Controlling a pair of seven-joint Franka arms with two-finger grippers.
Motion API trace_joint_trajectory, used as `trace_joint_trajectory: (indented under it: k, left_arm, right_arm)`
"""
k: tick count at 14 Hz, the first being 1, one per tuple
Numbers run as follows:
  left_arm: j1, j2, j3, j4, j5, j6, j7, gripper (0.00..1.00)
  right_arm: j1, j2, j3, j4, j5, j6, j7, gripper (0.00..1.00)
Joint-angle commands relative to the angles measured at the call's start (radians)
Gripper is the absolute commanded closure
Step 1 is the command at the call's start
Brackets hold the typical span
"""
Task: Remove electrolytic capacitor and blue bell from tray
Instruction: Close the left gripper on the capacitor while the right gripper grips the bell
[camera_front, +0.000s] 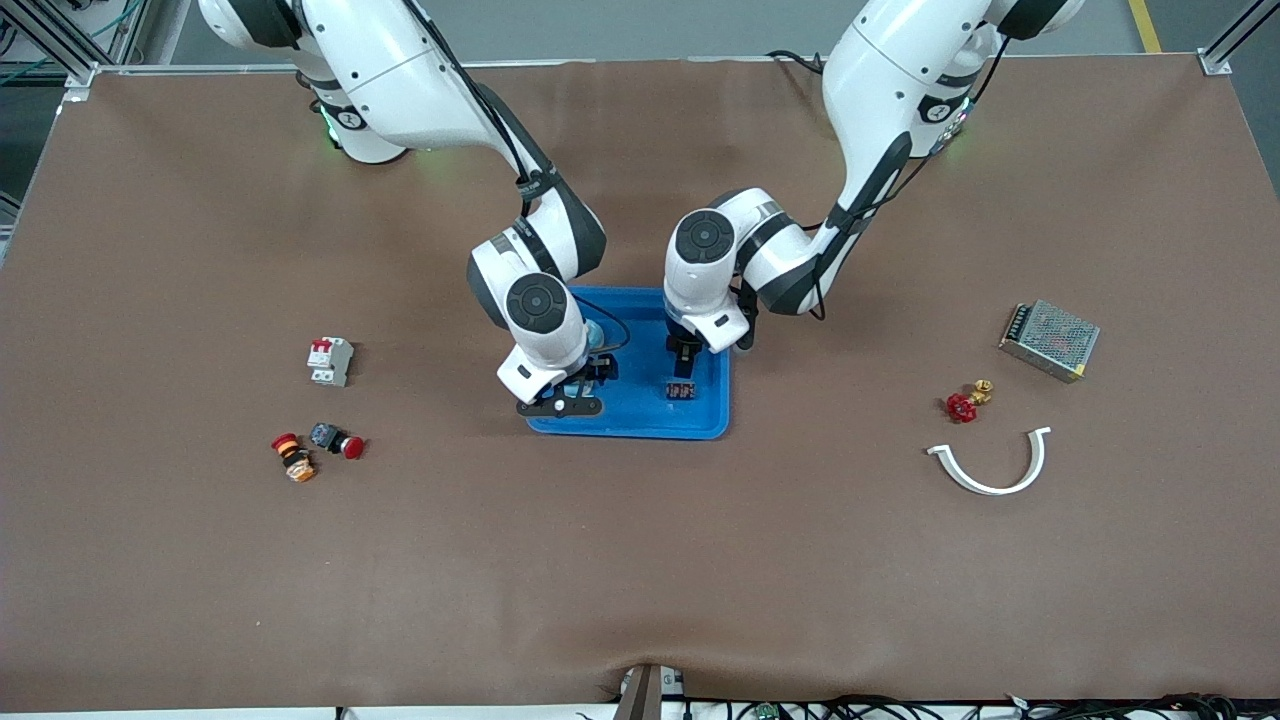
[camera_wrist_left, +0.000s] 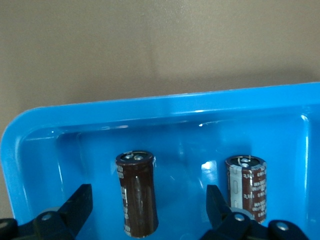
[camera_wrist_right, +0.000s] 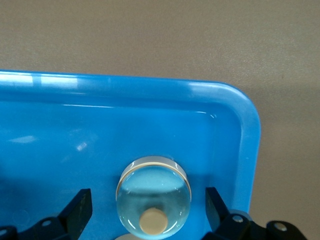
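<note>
Robotics lab: aluminium-framed table (camera_front: 640, 560), scattered electrical parts, floor marking tape.

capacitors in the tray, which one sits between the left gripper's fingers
The capacitor showing its plain dark brown side, midway between the open fingers of the left gripper. The other capacitor, with a white stripe, stands outside them.

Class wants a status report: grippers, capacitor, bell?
Left gripper open around one capacitor. Right gripper open around bell. Both in blue tray.
</note>
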Motion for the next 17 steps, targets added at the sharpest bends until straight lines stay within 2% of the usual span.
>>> trace_joint_trajectory:
  k: [1, 8, 9, 10, 11, 13, 14, 15, 17]
  left_arm:
    - [-0.012, 0.022, 0.008, 0.024, 0.028, 0.008, -0.035, 0.0]
    - [-0.012, 0.043, 0.009, 0.043, 0.073, 0.008, -0.038, 0.0]
    - [-0.012, 0.043, 0.009, 0.043, 0.074, 0.008, -0.046, 0.08]
    - [-0.012, 0.043, 0.009, 0.044, 0.074, 0.008, -0.056, 0.22]
    - [-0.012, 0.043, 0.008, 0.044, 0.074, 0.006, -0.063, 0.39]
    - [-0.012, 0.043, 0.008, 0.043, 0.076, 0.003, -0.061, 0.77]
    - [-0.012, 0.04, 0.008, 0.043, 0.076, 0.002, -0.06, 0.92]
    - [-0.012, 0.036, 0.008, 0.043, 0.076, 0.002, -0.058, 1.0]
    - [-0.012, 0.028, 0.008, 0.044, 0.076, -0.007, -0.057, 1.0]
  right_arm:
    - [0.009, 0.005, -0.007, -0.006, 0.016, 0.017, -0.014, 0.0]
    - [0.009, 0.023, -0.007, -0.004, 0.016, 0.037, -0.014, 0.0]
    - [0.009, 0.023, -0.007, -0.004, 0.016, 0.037, -0.014, 0.0]
    - [0.009, 0.025, -0.007, -0.004, 0.017, 0.039, -0.014, 0.0]
    - [0.009, 0.023, -0.007, -0.004, 0.017, 0.04, -0.014, 0.0]
    - [0.009, 0.023, -0.007, -0.004, 0.017, 0.04, -0.015, 0.0]
    - [0.009, 0.023, -0.007, -0.004, 0.017, 0.039, -0.017, 0.06]
    - [0.007, 0.023, -0.007, -0.004, 0.017, 0.04, -0.023, 0.25]
    - [0.003, 0.023, -0.007, -0.004, 0.017, 0.045, -0.025, 0.57]
